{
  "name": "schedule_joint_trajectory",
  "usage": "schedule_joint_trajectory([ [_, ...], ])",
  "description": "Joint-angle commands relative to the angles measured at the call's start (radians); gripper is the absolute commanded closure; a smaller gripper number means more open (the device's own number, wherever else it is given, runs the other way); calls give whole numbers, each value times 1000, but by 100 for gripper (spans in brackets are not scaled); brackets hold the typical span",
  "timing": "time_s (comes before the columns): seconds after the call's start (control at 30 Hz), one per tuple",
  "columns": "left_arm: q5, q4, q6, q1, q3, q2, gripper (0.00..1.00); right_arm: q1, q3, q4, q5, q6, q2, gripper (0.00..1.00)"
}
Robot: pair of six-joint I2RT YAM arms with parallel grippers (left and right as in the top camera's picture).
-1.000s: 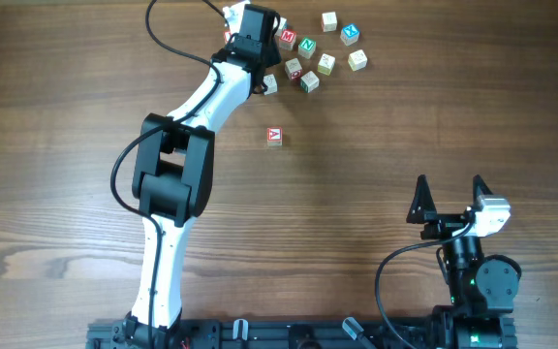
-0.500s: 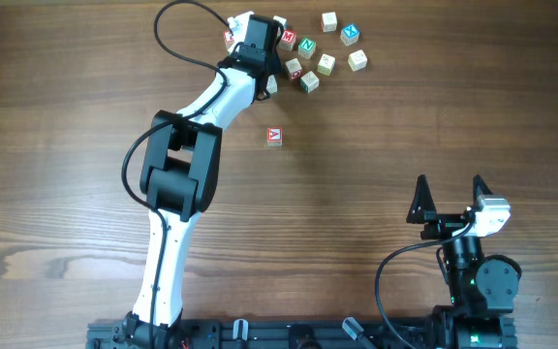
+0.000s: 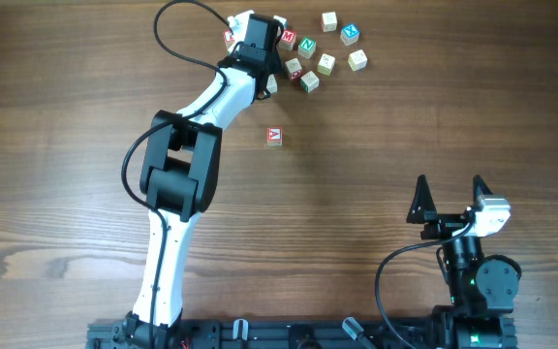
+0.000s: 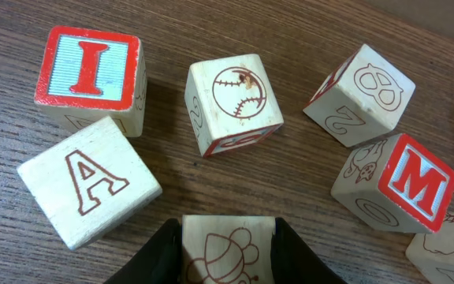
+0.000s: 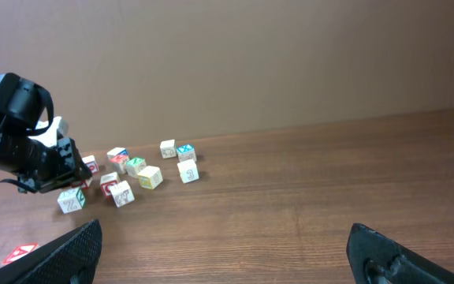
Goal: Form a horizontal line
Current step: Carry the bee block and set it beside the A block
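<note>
My left gripper (image 4: 228, 256) is shut on a pale cube with a bee drawing (image 4: 228, 241), one black finger pressed to each side. From overhead the left gripper (image 3: 263, 76) sits at the left edge of the loose cluster of letter cubes (image 3: 323, 53). A horizontal line shows in the right wrist view, where the table meets the wall. One cube with a red A (image 3: 274, 136) lies alone below the cluster, also visible low in the right wrist view as the red-A cube (image 5: 20, 252). My right gripper (image 3: 449, 199) hangs open near the front right, holding nothing.
Around the held cube lie an outlined-A cube (image 4: 89, 181), a red I cube (image 4: 91, 71), a baseball cube (image 4: 235, 102), an 8 cube (image 4: 365, 91) and a red M cube (image 4: 404, 185). A black cable (image 3: 177, 19) loops left of the left wrist.
The left arm's elbow swung right and its wrist settled over the cluster's left edge, then sank a little as the gripper closed. The right arm has not moved.
</note>
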Motion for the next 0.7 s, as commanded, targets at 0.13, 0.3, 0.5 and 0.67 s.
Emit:
schedule_joint_trajectory([
  [0.13, -5, -55, 10, 2, 0, -102, 70, -7, -1, 3, -5, -5, -11, 0],
  [0.3, -32, -116, 44, -13, 0, -182, 72, -7, -1, 3, -5, -5, -11, 0],
  [0.5, -43, -266, 42, -66, 0, -249, 73, -7, -1, 3, -5, -5, -11, 0],
  [0.67, -44, -378, 24, -137, 0, -251, 74, -7, -1, 3, -5, -5, -11, 0],
])
